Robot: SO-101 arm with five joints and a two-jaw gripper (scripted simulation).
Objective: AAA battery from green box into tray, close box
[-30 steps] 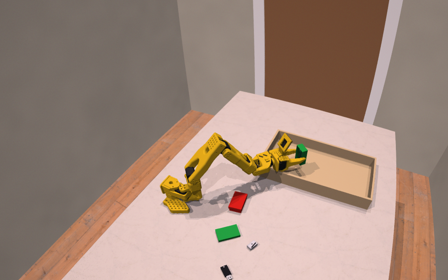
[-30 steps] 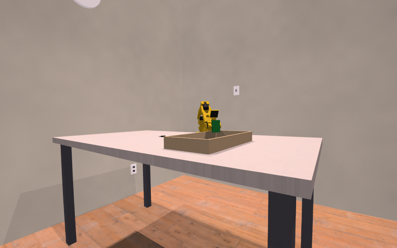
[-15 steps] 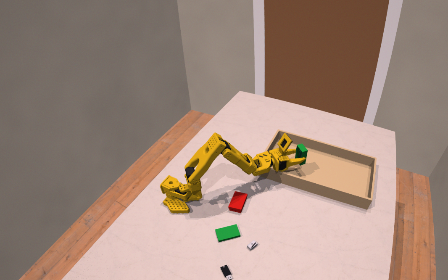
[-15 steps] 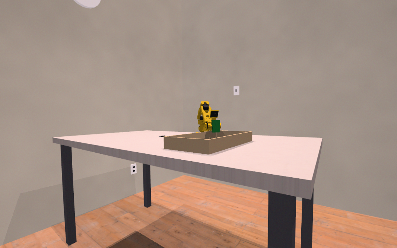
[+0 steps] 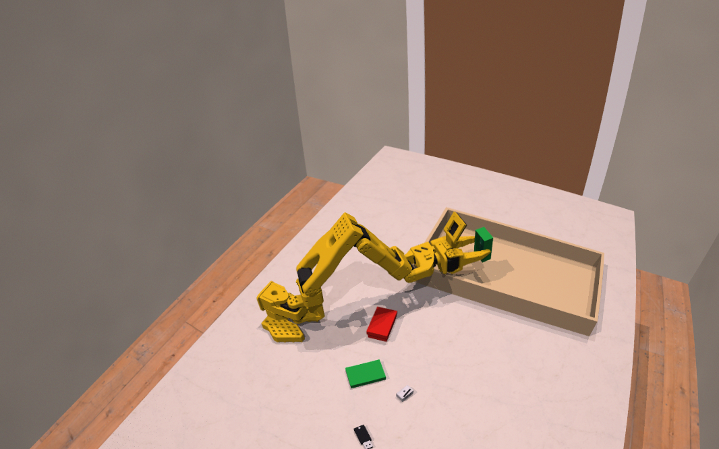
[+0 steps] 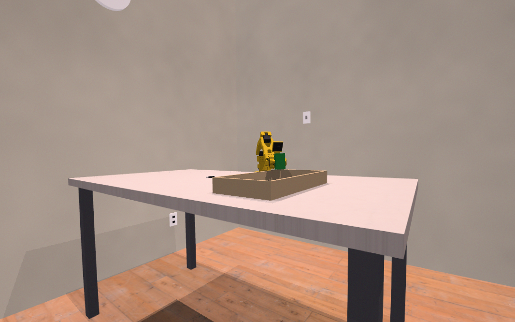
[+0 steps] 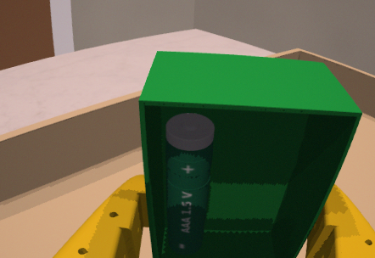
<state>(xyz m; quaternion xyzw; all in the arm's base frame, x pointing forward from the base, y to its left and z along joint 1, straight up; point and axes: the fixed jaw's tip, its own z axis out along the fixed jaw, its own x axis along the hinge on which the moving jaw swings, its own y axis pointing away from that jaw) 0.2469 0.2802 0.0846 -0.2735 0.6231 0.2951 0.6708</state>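
The green box's base (image 5: 484, 240) (image 6: 279, 161) (image 7: 237, 78) is held on edge above the near-arm end of the tray (image 5: 524, 309) (image 6: 241, 188) (image 7: 72, 159). Its open side faces back toward the wrist camera. My gripper (image 5: 481, 247) (image 7: 237, 214) is shut on the base, one finger at each side. The AAA battery (image 7: 188, 184) is inside the base, standing along the left wall in the wrist view, plus-marked end up. A flat green lid (image 5: 365, 373) lies on the table in the top view. The lower end of the base is cut off in the wrist view.
A red box (image 5: 382, 323) lies on the table between the tray and the green lid. A small white object (image 5: 405, 393) with a black mark and a black USB stick (image 5: 361, 433) lie beyond the lid. The tray's walls stand around the space below the held base.
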